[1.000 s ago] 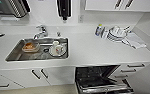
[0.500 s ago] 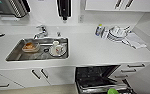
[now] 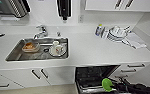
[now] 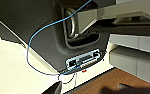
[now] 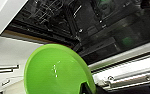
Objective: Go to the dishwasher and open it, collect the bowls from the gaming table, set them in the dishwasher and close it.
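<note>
Dark grey moulded robot shell (image 4: 41, 37), thin blue cable (image 4: 31, 42) looping across it, black jointed right arm (image 3: 138, 88)

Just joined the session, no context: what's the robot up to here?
It is at a white kitchen counter, loading the dishwasher, which stands open with its dark racks showing. The right gripper holds the green bowl by its rim, just above the open machine. The bowl is not yet set in a rack. On the counter, the sink holds a cup on a plate and a container, and more dishes are stacked by the wall.
</note>
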Controlling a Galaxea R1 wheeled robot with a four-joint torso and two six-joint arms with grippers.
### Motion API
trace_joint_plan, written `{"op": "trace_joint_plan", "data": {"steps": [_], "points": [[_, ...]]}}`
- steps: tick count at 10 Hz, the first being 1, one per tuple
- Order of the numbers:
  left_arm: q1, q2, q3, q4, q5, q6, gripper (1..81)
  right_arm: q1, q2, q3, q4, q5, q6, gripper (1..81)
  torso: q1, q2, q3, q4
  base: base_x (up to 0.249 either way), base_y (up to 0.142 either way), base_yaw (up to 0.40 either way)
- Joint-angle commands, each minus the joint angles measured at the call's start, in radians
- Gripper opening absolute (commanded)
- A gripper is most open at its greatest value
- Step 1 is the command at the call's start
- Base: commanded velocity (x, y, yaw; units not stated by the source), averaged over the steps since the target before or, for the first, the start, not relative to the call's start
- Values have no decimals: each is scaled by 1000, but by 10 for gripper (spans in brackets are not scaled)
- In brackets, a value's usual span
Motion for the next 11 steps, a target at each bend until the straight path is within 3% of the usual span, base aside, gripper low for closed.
{"op": "trace_joint_plan", "data": {"steps": [1, 4, 5, 8, 11], "points": [[29, 21, -3, 15, 118, 4, 811, 171, -3, -19, 38, -67, 5, 10, 0, 0, -38, 0, 0, 0, 0], [42, 22, -3, 17, 121, 4, 811, 195, 51, -56, 43, -70, 5, 10, 0, 0, -107, 0, 0, 0, 0], [42, 21, -3, 15, 121, 4, 811, 197, 64, -59, 49, -69, 6, 10, 0, 0, -62, 0, 0, 0, 0], [46, 24, -3, 14, 121, 4, 811, 224, 120, -99, 90, -50, 6, 10, 1, 1, -94, 0, 0, 0, 0], [54, 27, -3, 8, 122, 4, 811, 272, 156, -138, 133, -35, 6, 10, 1, 1, -94, 0, 0, 0, 0]]}}
